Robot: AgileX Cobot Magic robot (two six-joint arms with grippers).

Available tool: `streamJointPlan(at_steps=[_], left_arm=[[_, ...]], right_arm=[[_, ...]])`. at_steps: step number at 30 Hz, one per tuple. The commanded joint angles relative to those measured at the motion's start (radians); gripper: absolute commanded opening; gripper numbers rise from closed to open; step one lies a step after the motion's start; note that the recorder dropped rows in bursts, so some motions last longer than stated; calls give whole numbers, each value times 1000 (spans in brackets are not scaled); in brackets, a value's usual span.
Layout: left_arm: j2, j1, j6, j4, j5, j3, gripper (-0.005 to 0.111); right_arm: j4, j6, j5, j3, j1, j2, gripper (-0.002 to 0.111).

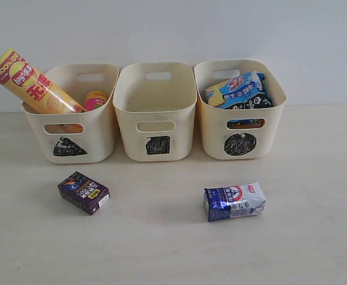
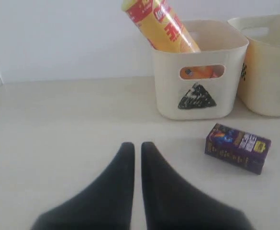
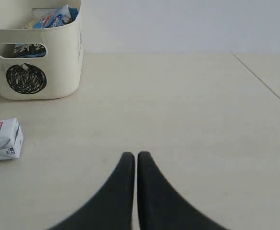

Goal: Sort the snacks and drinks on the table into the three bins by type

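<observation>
Three cream bins stand in a row at the far side of the table (image 1: 161, 243). The triangle bin (image 1: 105, 122) on the left holds the yellow-orange chip tube (image 1: 34, 83), leaning out over its left rim, and the pink tube (image 1: 96, 99), of which only the top shows. The square bin (image 1: 182, 136) stands in the middle. The circle bin (image 1: 271, 127) on the right holds the blue-black-white bag (image 1: 238, 90). The dark purple carton (image 1: 83, 192) lies on the table near the triangle bin, and the blue and white carton (image 1: 234, 201) lies near the circle bin. The left claw (image 2: 136, 146) and the right claw (image 3: 132, 155) are both closed on nothing, above bare table.
</observation>
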Motion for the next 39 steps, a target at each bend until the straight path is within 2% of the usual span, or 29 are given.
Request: streamJointPlan(at_steps=[1, 4, 7, 15, 18, 24, 27, 32, 39], left_arm=[[-4, 1, -15, -115, -173, -3, 4], [-4, 1, -64, -160, -244, -3, 4], [-4, 1, -193, -177, -345, -3, 4], [-4, 1, -376, -158, -692, -3, 4], [-4, 1, -394, -167, -724, -32, 4], [187, 1, -394, -107, -691, -206, 4], [329, 1, -394, -52, -613, -309, 4], [586, 1, -394, 192, -495, -477, 4], [825, -7, -394, 429, -208, -660, 4]], right_arm=[[-7, -2, -5, 5, -2, -5, 0], [-7, -2, -5, 5, -2, -5, 0], [-7, -2, -5, 5, -2, -5, 0], [-7, -2, -5, 5, -2, -5, 0], [-7, -2, -5, 5, -2, -5, 0], [-7, -2, -5, 5, -2, -5, 0], [-7, -2, -5, 5, -2, -5, 0], [-7, -2, -5, 5, -2, -5, 0], [-7, -2, -5, 5, -2, -5, 0]])
